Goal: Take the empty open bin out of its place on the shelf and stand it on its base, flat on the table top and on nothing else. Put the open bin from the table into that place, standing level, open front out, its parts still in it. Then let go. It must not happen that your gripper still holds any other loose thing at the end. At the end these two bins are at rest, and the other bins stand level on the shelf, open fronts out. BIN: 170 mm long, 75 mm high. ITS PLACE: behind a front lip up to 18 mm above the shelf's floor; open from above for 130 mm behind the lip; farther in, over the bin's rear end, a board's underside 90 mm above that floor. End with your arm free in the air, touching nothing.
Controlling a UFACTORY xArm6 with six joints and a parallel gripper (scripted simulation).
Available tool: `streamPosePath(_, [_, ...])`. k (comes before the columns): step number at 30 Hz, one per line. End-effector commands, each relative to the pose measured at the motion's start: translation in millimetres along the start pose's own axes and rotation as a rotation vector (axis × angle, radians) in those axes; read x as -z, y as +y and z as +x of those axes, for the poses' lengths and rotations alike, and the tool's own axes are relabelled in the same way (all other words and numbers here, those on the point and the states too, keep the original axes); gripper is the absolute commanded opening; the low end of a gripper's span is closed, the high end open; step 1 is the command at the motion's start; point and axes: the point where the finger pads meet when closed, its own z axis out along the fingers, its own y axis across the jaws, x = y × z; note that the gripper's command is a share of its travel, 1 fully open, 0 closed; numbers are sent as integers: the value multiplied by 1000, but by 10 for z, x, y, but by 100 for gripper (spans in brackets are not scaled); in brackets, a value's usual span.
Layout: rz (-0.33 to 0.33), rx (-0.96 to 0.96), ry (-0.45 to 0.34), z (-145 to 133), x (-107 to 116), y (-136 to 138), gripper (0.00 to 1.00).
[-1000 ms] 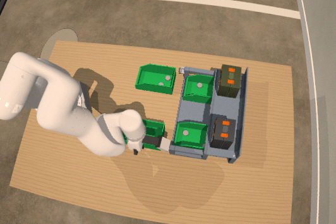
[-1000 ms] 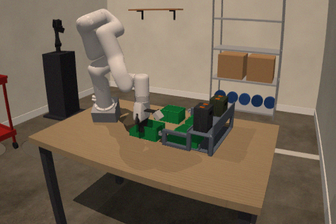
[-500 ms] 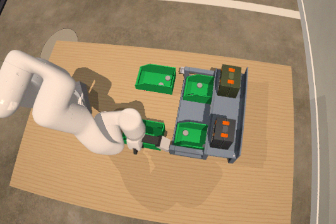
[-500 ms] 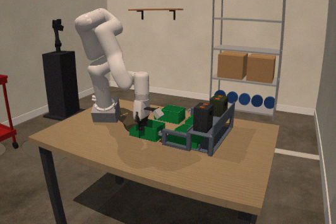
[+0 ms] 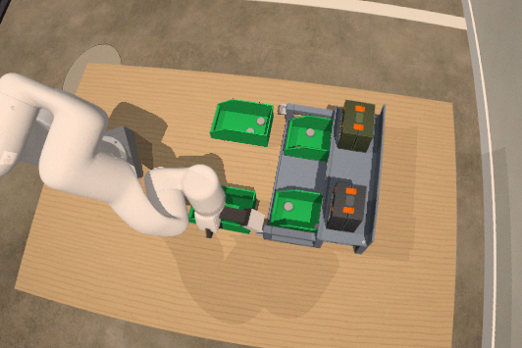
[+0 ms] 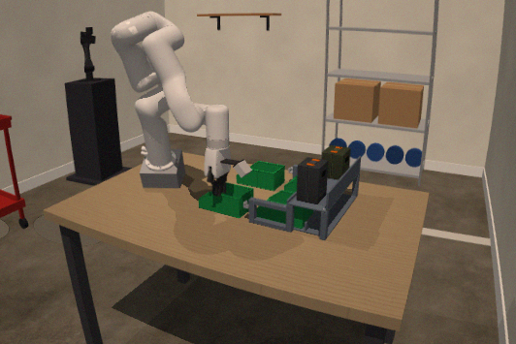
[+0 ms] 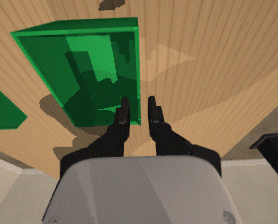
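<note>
The empty green bin point(image 5: 239, 196) point(image 6: 228, 208) point(image 7: 95, 55) stands on the table top in front of the shelf point(image 5: 300, 175) point(image 6: 289, 217). My gripper point(image 6: 217, 199) point(image 7: 138, 105) is partly open at one side wall, one finger inside the bin and one outside, with gaps beside the wall in the wrist view. The arm hides part of this bin in the top view. The other table bin point(image 5: 231, 119) point(image 6: 262, 178) stands farther back, with two pale round parts in it. The shelf's middle place is vacant, between two green bins, each with a pale part.
A dark grey case point(image 5: 344, 220) point(image 6: 310, 183) and an olive case point(image 5: 354, 136) point(image 6: 335, 165) stand on the shelf's raised rear board. The pale block on my wrist point(image 5: 255, 221) point(image 6: 242, 168) juts toward the shelf's near front corner.
</note>
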Motion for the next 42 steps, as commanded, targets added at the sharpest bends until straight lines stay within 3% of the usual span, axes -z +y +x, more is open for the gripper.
streamPosePath(1, [0,0,2,11,101,4,26])
streamPosePath(20, [0,0,2,10,441,4,26])
streamPosePath(42, [0,0,2,10,652,4,26])
